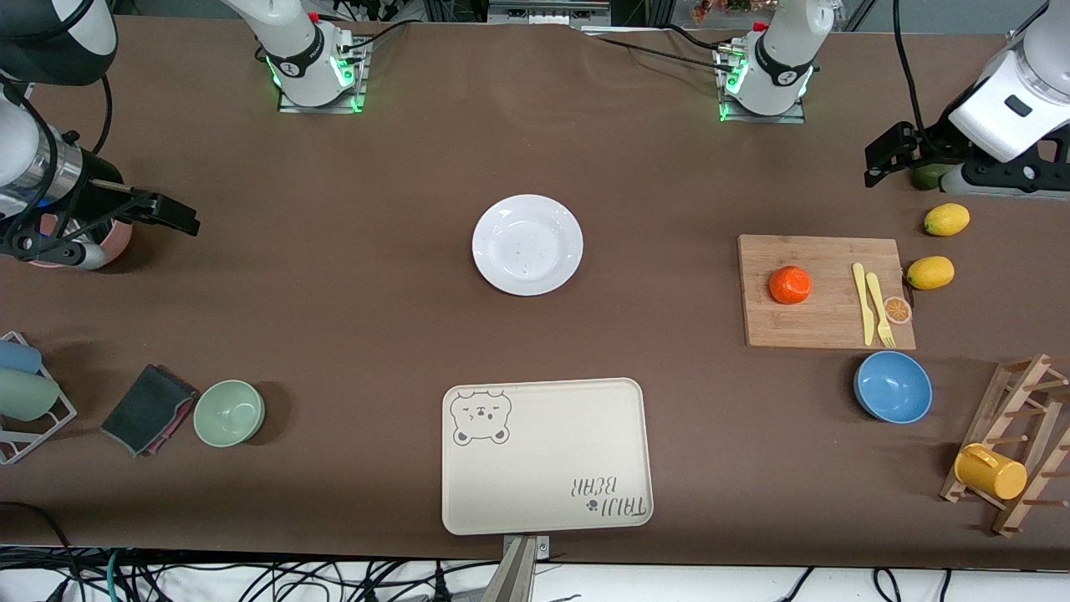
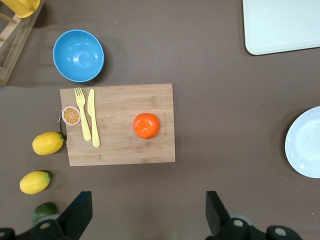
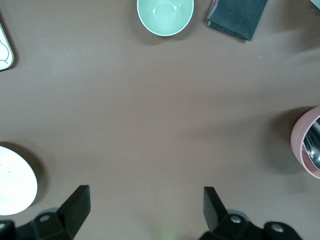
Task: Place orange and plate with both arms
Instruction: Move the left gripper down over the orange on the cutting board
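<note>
Bright, even overhead light; soft short shadows beside green bowl and blue bowl; faint sheen on plate; green glow at arm bases; sharp focus throughout, mild edge distortion

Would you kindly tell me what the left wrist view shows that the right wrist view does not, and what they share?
Only the left wrist view shows the orange on the cutting board, the yellow fork and knife, the orange-slice disc, two lemons, the blue bowl and the open left pincer.

Only the right wrist view shows the green bowl, the dark cloth, a pink container and the open right pincer.

Both catch the plate and a corner of the cream tray.
</note>
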`<action>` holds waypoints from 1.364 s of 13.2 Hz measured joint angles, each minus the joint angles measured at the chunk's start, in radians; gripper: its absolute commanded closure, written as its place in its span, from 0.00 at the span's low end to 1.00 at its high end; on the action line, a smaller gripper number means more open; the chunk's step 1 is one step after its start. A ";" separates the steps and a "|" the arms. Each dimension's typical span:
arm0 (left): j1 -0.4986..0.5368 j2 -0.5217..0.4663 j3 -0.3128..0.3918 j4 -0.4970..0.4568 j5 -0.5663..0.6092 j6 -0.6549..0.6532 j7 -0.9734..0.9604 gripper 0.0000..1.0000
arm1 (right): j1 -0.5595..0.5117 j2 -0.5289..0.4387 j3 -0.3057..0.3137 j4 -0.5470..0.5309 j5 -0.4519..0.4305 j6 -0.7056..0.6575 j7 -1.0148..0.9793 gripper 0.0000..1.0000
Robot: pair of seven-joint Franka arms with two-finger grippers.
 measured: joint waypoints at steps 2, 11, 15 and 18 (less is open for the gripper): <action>-0.001 0.005 -0.012 0.000 0.000 -0.004 0.000 0.00 | 0.000 0.000 0.000 0.000 0.000 0.000 0.000 0.00; -0.002 0.152 -0.030 -0.004 0.000 0.014 0.001 0.00 | 0.000 0.000 0.000 0.000 0.000 0.000 0.000 0.00; -0.004 0.277 -0.055 -0.031 0.001 0.070 -0.009 0.00 | 0.000 0.001 0.000 0.000 0.000 -0.001 0.000 0.00; 0.013 0.281 -0.053 -0.140 0.029 0.197 0.007 0.00 | 0.000 0.001 0.000 0.000 0.000 -0.001 0.000 0.00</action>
